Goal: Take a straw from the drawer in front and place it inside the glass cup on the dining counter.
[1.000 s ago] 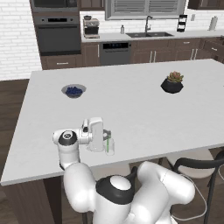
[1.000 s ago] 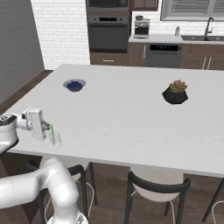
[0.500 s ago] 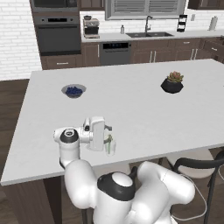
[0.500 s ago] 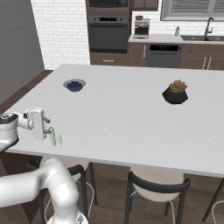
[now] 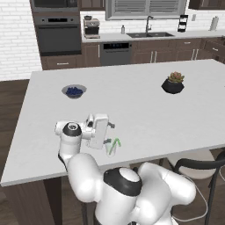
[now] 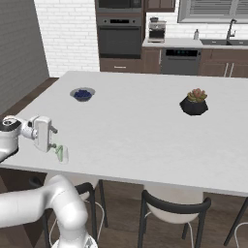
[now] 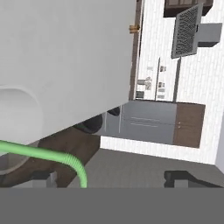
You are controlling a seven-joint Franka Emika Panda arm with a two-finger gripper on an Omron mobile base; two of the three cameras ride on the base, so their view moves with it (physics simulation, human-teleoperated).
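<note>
We see the tool (image 5: 110, 133) spread wide just above the glass cup (image 5: 111, 150), the straw (image 5: 115, 143) standing inside it, on the tabletop (image 5: 132, 105).

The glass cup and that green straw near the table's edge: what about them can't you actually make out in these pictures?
- Glass cup: nearly see-through in both base views; its rim and base are too faint to trace.
- Straw: whether its lower end reaches the cup's bottom is too small to tell; in the hand view the straw is cut off by the left edge.
- Pincer: its fingers are tiny and partly hidden behind the white hand.
</note>
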